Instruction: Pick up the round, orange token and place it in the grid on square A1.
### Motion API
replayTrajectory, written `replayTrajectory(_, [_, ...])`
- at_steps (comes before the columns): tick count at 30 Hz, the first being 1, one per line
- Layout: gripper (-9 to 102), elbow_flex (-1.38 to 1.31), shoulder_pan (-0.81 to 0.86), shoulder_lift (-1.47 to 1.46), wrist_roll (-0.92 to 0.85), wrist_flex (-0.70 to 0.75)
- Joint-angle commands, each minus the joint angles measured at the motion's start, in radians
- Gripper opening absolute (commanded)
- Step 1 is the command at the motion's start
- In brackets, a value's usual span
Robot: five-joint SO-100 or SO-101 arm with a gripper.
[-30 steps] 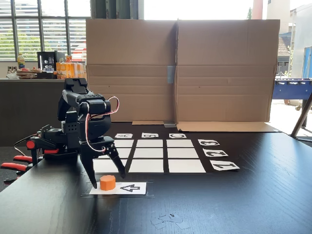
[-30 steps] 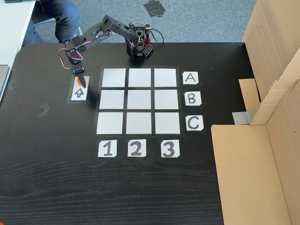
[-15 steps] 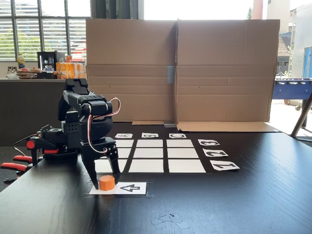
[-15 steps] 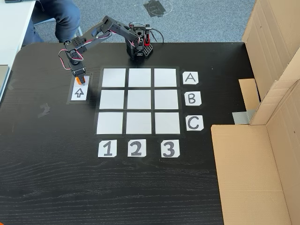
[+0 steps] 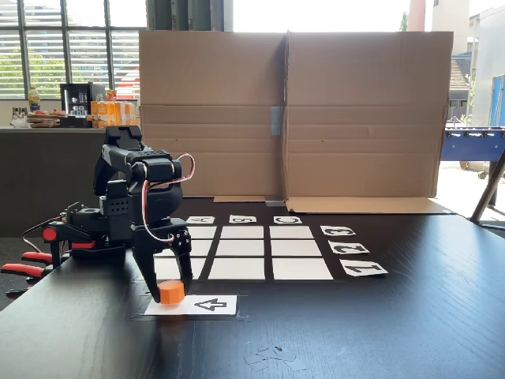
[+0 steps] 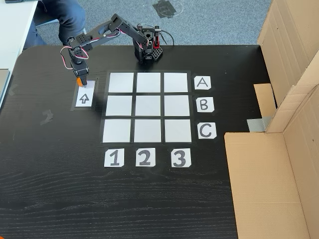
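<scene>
The end effector [image 5: 168, 290] points straight down with its two black fingers pressed against either side of the token [image 5: 172, 292], grasping it just above the arrow card [image 5: 203, 305]; whether the orange puck touches the paper or hangs slightly clear of it I cannot tell. In the fixed view from above, the end effector [image 6: 79, 82] covers most of the token [image 6: 78, 79], leaving only an orange sliver at the card's far end, while the card's black arrow [image 6: 83, 98] lies bare. That high view lays out the grid [image 6: 147, 107] plainly: nine white cells, letter cards A, B, C along its right side and number cards 1, 2, 3 below, with square A1 [image 6: 121, 82] blank and just beside the arrow card. The low fixed view shows the arm's red-and-white cable loop [image 5: 158, 197] and red-handled clamps [image 5: 31, 264] at the worktop's left edge. The black wood-grain worktop [image 6: 119, 199] carries a folded cardboard screen [image 5: 292, 114] behind the grid; windows with blinds [image 5: 71, 47] lie beyond.
</scene>
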Motion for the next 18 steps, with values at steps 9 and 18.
replayTrajectory(9, [4,0.198,0.13,0.566,-0.008,0.011])
replayTrajectory(18, [4,0.58,0.169,1.049,-0.041,0.011])
